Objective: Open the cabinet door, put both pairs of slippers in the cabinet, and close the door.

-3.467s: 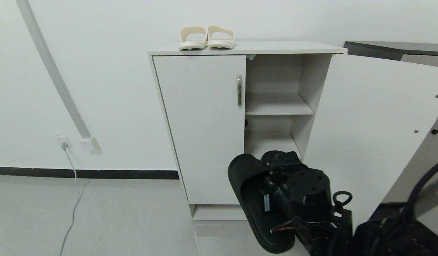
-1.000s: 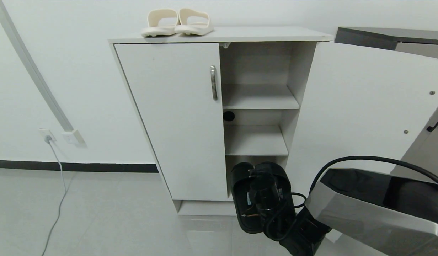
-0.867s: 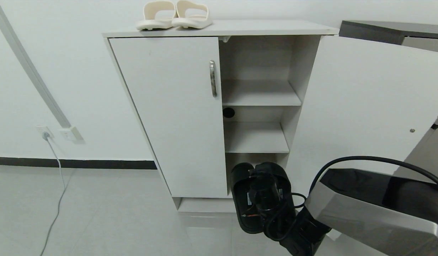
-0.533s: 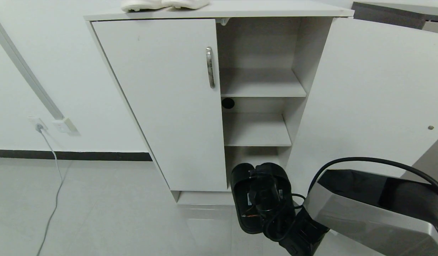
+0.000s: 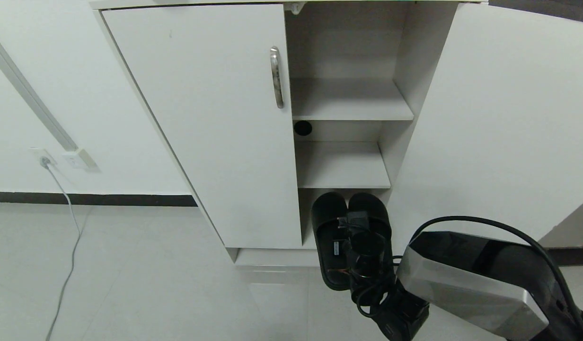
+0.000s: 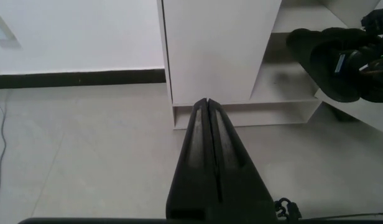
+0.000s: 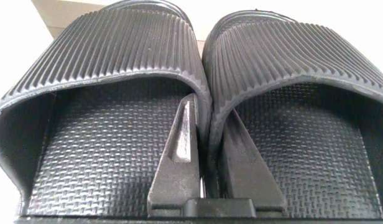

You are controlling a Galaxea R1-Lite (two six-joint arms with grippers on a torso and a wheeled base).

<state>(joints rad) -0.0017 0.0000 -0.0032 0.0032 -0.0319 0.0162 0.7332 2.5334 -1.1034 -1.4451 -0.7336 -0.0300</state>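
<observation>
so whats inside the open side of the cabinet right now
Two bare shelves, a dark round hole in the back, and the black slippers, toes in the bottom bay, clamped in the right hand. The closed left door hides the rest.

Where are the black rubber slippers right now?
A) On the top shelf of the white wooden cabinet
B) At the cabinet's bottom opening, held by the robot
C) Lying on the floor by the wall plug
B: the right gripper pinches the black rubber slippers together, their toes poking into the lowest compartment of the white wooden cabinet.
</observation>
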